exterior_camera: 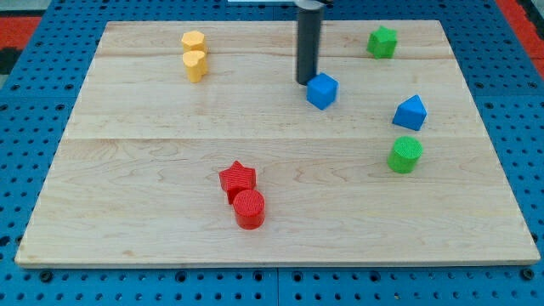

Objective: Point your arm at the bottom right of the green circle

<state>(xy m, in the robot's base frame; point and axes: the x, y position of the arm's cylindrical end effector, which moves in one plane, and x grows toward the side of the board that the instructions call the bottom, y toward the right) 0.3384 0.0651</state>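
The green circle [405, 155] is a short green cylinder at the view's right, a little below mid-height of the wooden board [153, 161]. My tip [306, 82] is the lower end of a dark rod coming down from the view's top centre. It stands well to the upper left of the green circle, touching or almost touching the left side of a blue cube [322, 91]. A blue wedge-like block [410, 112] lies just above the green circle.
A green star-like block [382, 42] sits at the top right. Two yellow blocks [195, 53] touch each other at the top left. A red star [237, 178] and a red cylinder [249, 208] touch at the bottom centre. A blue pegboard [34, 280] surrounds the board.
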